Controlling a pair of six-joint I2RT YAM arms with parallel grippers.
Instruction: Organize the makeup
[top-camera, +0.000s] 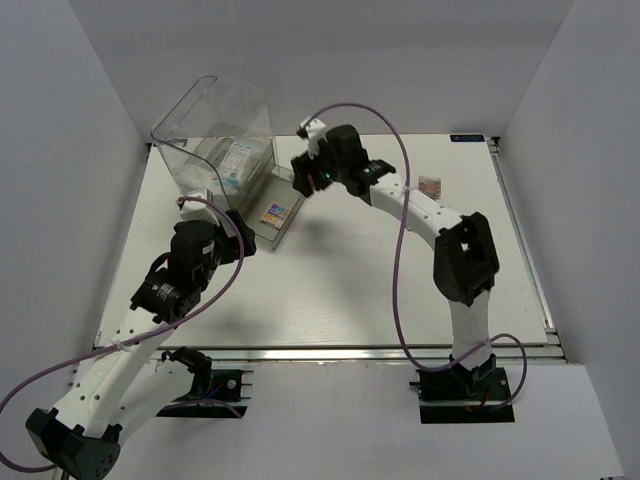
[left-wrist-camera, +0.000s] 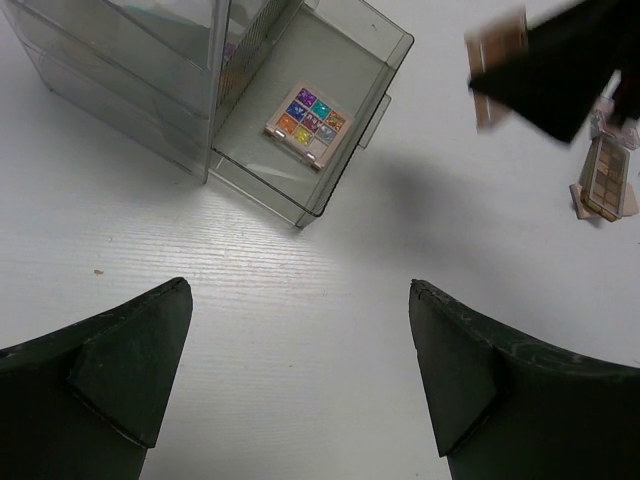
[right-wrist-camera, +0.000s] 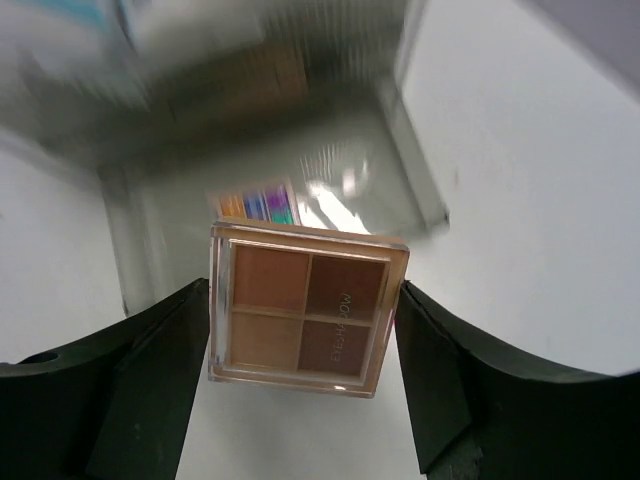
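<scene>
My right gripper (top-camera: 300, 182) is shut on a brown four-pan eyeshadow palette (right-wrist-camera: 305, 310) and holds it in the air just right of the pulled-out drawer (top-camera: 262, 235). The held palette also shows in the left wrist view (left-wrist-camera: 497, 65). A colourful palette (top-camera: 275, 213) lies flat in the drawer; it also shows in the left wrist view (left-wrist-camera: 308, 125) and, blurred, in the right wrist view (right-wrist-camera: 262, 205). Another tan palette (top-camera: 430, 186) lies on the table at the right, also seen in the left wrist view (left-wrist-camera: 607, 180). My left gripper (left-wrist-camera: 300, 330) is open and empty over bare table near the drawer's front. No bottles show.
The large clear drawer box (top-camera: 215, 125) stands at the back left, with pale packets (top-camera: 235, 160) inside it. Its open drawer (left-wrist-camera: 330, 60) juts toward the table's middle. White walls close the table in on the left, back and right.
</scene>
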